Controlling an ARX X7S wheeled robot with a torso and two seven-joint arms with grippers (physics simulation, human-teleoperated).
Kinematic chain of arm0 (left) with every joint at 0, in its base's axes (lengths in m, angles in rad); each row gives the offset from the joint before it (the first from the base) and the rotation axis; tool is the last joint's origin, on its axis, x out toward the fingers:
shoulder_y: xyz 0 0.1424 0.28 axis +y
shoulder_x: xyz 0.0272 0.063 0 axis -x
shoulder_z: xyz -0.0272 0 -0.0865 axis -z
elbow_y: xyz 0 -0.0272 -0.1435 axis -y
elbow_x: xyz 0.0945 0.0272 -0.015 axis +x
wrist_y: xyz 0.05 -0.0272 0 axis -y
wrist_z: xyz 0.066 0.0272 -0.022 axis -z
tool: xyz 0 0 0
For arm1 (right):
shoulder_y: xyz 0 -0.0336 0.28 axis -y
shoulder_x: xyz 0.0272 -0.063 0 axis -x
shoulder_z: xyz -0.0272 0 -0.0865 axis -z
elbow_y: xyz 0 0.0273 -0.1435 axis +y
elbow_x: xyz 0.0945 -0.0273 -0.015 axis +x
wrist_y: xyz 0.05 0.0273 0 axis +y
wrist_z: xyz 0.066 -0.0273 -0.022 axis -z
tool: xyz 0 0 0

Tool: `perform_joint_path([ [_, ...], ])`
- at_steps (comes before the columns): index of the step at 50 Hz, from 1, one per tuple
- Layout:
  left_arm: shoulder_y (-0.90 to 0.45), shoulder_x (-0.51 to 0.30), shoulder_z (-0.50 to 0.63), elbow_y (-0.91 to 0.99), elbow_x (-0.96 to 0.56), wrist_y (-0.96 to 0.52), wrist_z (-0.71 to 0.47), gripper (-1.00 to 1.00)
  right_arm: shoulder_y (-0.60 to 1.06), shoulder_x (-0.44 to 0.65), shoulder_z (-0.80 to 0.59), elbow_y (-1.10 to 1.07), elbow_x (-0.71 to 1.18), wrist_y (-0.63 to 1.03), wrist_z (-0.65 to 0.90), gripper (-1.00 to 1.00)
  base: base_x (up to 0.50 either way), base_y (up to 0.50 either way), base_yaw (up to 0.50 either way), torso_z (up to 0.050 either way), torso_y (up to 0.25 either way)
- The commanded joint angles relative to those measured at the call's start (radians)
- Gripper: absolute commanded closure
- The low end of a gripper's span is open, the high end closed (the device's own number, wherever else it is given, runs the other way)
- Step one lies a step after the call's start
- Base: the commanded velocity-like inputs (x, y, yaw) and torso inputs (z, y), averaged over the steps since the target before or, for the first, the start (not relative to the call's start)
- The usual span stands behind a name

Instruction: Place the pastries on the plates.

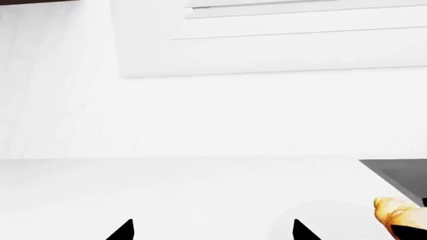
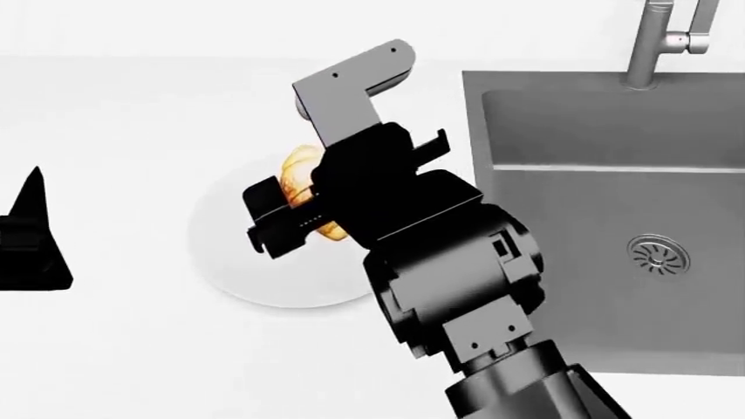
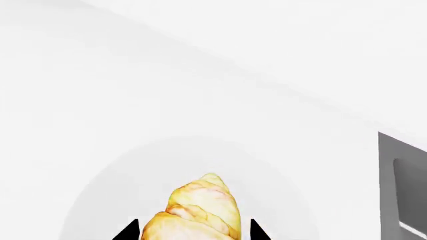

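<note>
a: where is the croissant [image 3: 200,210]?

b: over the plate [image 2: 239,262], mid-tabletop beside the sink [image 2: 605,227], gripped between the right gripper [image 3: 193,231] fingers.

a: advice?

b: lower gently, then release. left gripper [image 1: 212,231] fingers spread, empty.

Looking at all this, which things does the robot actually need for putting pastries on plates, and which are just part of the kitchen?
Part of the job:
- croissant, between the right gripper's fingers
- white plate beneath it
- left gripper, nothing between its fingers

Just there:
- sink with its drain
- tap
- white counter
</note>
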Motion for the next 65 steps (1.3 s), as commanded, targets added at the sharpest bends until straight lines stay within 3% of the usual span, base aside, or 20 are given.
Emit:
perform_joint_path([
  [1, -0.001, -0.001, 0.006, -0.023, 0.005, 0.016, 0.022, -1.0, 0.049, -0.044, -0.164, 0.282, 0.146, -0.204, 0.0, 1.0, 0.0, 0.0, 0.0, 0.0, 0.0],
  [8, 0.0, -0.01, -0.004, -0.014, -0.007, 0.006, 0.026, -1.0, 0.06, -0.043, -0.344, 0.351, 0.317, -0.275, 0.027, 1.0, 0.0, 0.0, 0.0, 0.0, 0.0],
  [18, 0.0, -0.015, -0.012, -0.005, -0.017, -0.001, 0.023, -1.0, 0.043, 0.01, -0.344, 0.233, 0.359, -0.239, 0.094, 1.0, 0.0, 0.0, 0.0, 0.0, 0.001],
  [19, 0.008, -0.03, -0.036, -0.002, -0.029, -0.004, 0.038, -1.0, 0.046, 0.017, -0.342, 0.215, 0.361, -0.234, 0.102, -1.0, 0.0, 0.0, 0.0, 0.0, 0.0],
  [28, -0.002, -0.017, -0.007, -0.017, -0.016, 0.007, 0.021, -1.0, 0.062, 0.06, -0.308, 0.093, 0.393, -0.203, 0.178, -1.0, 0.0, 0.0, 0.0, 0.0, 0.0],
  [38, -0.004, -0.007, 0.01, -0.021, -0.012, 0.013, 0.008, -1.0, 0.001, 0.226, -0.157, -0.357, 0.536, -0.133, 0.425, -1.0, 0.0, 0.0, 0.0, 0.0, 0.0],
  [45, -0.008, -0.004, 0.015, -0.008, -0.02, 0.005, 0.004, -1.0, -0.171, 0.402, -0.023, -0.743, 0.68, -0.156, 0.566, -1.0, 0.0, 0.0, 0.0, 0.0, 0.0],
  [52, -0.007, -0.004, 0.022, -0.007, -0.024, 0.007, 0.004, -1.0, -0.322, 0.538, 0.031, -0.994, 0.701, -0.176, 0.723, -1.0, 0.0, 0.0, 0.0, 0.0, 0.0],
  [60, -0.003, 0.008, 0.04, -0.014, -0.013, 0.038, -0.003, -1.0, -0.535, 0.625, 0.122, -1.146, 0.687, -0.325, 0.772, -1.0, 0.0, 0.0, 0.0, 0.0, 0.0],
  [65, -0.003, 0.012, 0.044, -0.018, -0.006, 0.043, -0.016, -1.0, -0.554, 0.645, 0.125, -1.117, 0.671, -0.333, 0.757, -1.0, 0.0, 0.0, 0.0, 0.0, 0.0],
])
